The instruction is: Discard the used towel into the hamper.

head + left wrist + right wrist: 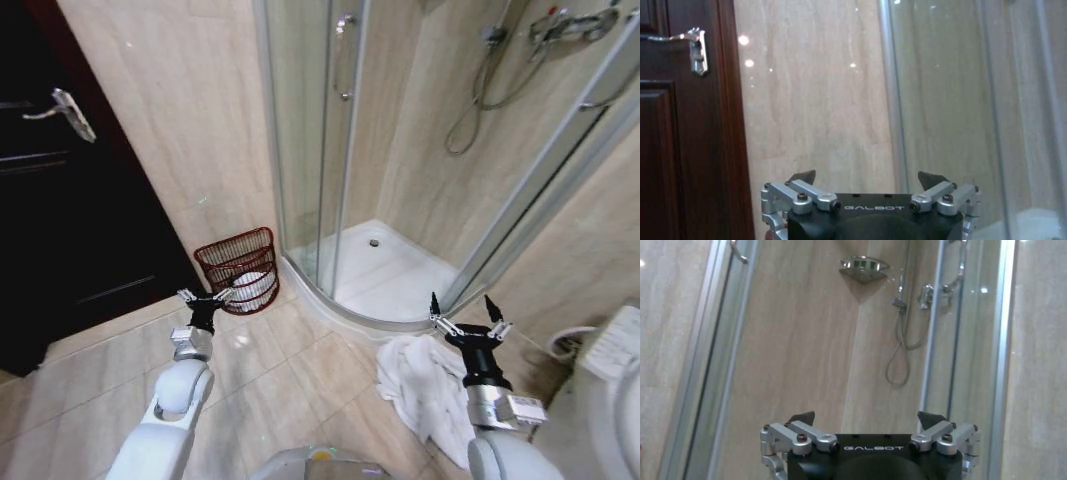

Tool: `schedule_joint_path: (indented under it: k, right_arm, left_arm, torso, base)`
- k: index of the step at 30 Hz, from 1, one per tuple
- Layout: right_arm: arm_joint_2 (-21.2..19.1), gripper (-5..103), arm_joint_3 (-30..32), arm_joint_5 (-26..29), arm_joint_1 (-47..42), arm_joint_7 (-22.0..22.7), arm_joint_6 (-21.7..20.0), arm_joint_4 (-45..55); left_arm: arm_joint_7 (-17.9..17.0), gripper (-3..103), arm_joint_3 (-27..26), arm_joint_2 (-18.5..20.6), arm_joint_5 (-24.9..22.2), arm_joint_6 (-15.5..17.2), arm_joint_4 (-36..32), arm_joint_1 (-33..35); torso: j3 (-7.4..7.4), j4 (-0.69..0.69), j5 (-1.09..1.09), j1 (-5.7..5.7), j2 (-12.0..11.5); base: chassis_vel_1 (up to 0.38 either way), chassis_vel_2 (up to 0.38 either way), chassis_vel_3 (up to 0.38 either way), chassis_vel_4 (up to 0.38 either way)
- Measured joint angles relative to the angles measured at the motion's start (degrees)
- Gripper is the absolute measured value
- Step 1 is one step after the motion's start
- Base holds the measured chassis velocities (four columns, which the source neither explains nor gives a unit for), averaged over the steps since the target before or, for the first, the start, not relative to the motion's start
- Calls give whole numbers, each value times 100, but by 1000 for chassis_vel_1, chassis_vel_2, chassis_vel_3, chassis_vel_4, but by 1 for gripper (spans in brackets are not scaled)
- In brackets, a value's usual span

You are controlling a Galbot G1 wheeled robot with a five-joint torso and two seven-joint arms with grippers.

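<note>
A white towel [420, 385] lies crumpled on the tiled floor just outside the shower, at the right. The hamper [240, 266], a small dark reddish-brown open-weave basket, stands by the wall left of the shower door, with something white inside it. My right gripper [470, 318] is open, held level above the towel's right part, not touching it. My left gripper [205, 297] is open too, raised just in front of the hamper. In the wrist views each gripper, left [867, 176] and right [867, 416], has spread, empty fingers.
A curved glass shower enclosure [310, 150] with a white tray [400, 275] fills the middle. A dark wooden door [60, 190] with a metal handle is at the left. A white toilet [610, 390] sits at the right edge. Beige floor tiles lie between the arms.
</note>
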Motion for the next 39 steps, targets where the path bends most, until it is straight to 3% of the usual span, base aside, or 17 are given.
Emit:
schedule_joint_path:
  k: [32,39]
  right_arm:
    - [1,100,-42,-71,54,9,46,-59]
    - [1,100,-41,-74,50,7,62,-48]
  left_arm:
    - [0,100,230,-20,12,-116,127,-153]
    - [235,100,144,-3,-288,-301,125,-233]
  torso:
    - [0,-1,-3,0,0]
    - [33,0,-3,30,63]
  base:
    - [-38,-38,-17,-10]
    - [-4,-8,-5,-2]
